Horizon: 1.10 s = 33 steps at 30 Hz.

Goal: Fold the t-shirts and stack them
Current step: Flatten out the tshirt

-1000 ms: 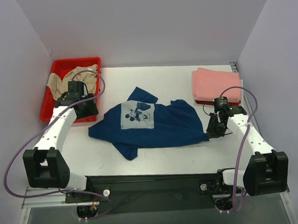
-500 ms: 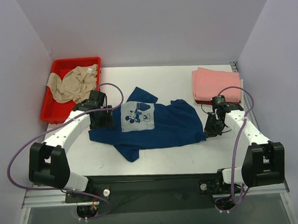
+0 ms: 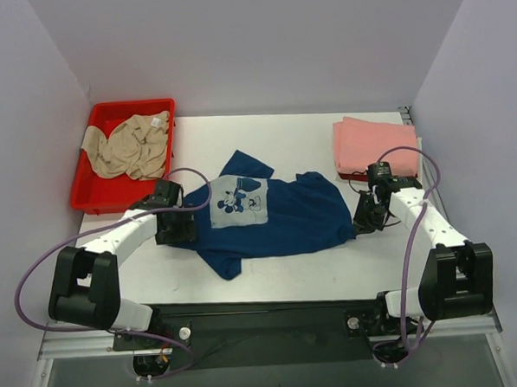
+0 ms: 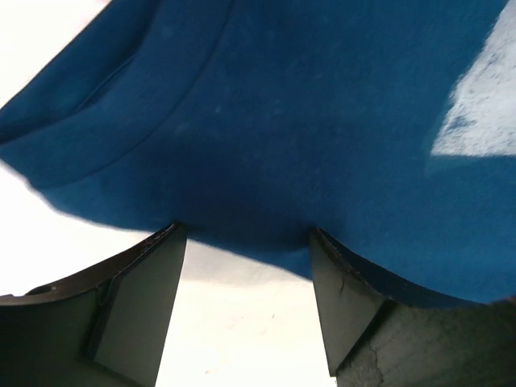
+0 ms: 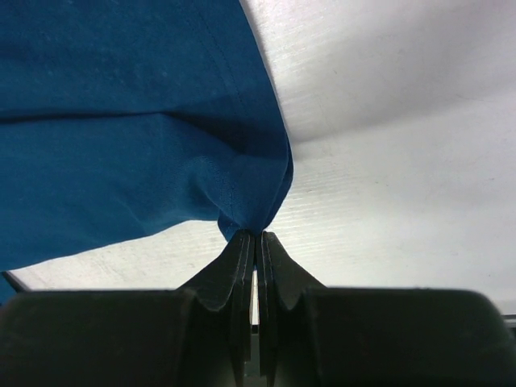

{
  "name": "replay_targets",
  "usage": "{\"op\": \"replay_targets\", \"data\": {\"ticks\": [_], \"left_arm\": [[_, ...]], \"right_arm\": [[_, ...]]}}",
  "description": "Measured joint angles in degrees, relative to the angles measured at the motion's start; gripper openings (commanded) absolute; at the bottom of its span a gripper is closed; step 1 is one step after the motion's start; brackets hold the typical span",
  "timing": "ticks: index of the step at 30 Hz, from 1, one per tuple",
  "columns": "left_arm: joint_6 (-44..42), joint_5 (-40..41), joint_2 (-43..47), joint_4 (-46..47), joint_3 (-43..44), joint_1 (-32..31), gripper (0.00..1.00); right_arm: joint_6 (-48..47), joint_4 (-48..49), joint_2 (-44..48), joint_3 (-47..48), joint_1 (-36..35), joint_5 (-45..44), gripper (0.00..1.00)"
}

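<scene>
Left gripper point(image 4: 246, 234) reached rumpled, print-up navy t-shirt point(image 3: 286, 214).

Red plastic tray point(image 3: 82, 199), rectangular, at far-left corner of white table point(image 3: 299, 139); possibly flush with left edge, unclear. Pale lilac walls point(image 3: 259, 46) on three sides. Black rail point(image 3: 265, 317) along near edge.

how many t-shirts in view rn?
3: crumpled beige cloth tee in the red plastic bin, navy blue printed tee spread mid-table, folded salmon-pink tee at the far right. More could lie hidden under that one.
</scene>
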<state>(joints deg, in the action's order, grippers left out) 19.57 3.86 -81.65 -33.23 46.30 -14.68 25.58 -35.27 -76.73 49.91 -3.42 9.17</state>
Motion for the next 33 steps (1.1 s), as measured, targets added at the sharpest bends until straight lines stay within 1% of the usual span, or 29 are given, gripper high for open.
{"op": "replay_targets", "data": {"ticks": [3,5,6,7,9,10,14,19,25,30,33], "left_arm": [[0.44,-1.53,-1.29,4.17,-1.44,0.00,0.73],[0.90,-2.05,-2.40,6.45,-1.95,0.07,0.61],[1.01,-2.25,-2.99,7.17,-1.92,0.15,0.53],[1.16,-2.71,-3.23,8.13,-1.90,0.35,0.31],[1.57,-3.72,-4.20,10.05,-1.81,0.74,0.08],[1.64,-4.15,-4.70,10.45,-1.49,0.85,0.01],[1.73,-4.20,-5.38,8.92,0.39,0.92,0.00],[0.70,-1.92,-4.02,0.72,7.87,0.90,0.00],[-1.03,0.22,2.25,-8.59,18.56,0.90,0.00],[-1.79,0.39,6.40,-17.11,23.50,0.90,0.00],[-1.88,0.26,7.37,-23.37,27.21,0.90,0.03]], "right_arm": [[0.00,0.04,0.00,0.31,0.00,0.31,0.00],[-0.02,0.13,-0.04,0.57,0.00,0.48,0.00],[0.00,0.13,-0.07,0.70,0.00,0.61,0.00],[0.00,0.17,-0.09,0.87,0.00,0.74,0.00],[0.00,0.20,-0.11,1.11,0.00,0.92,0.00],[0.00,0.22,-0.11,1.20,0.00,0.98,0.00],[0.11,0.15,-0.11,1.70,0.00,1.18,0.00],[0.55,-0.11,1.53,2.82,0.00,0.42,0.00],[1.38,-1.38,10.78,5.11,0.00,-3.69,0.00],[1.68,-2.05,17.66,6.78,-0.02,-8.59,0.00],[1.97,-2.91,21.66,6.78,-0.04,-11.30,0.00]]}}
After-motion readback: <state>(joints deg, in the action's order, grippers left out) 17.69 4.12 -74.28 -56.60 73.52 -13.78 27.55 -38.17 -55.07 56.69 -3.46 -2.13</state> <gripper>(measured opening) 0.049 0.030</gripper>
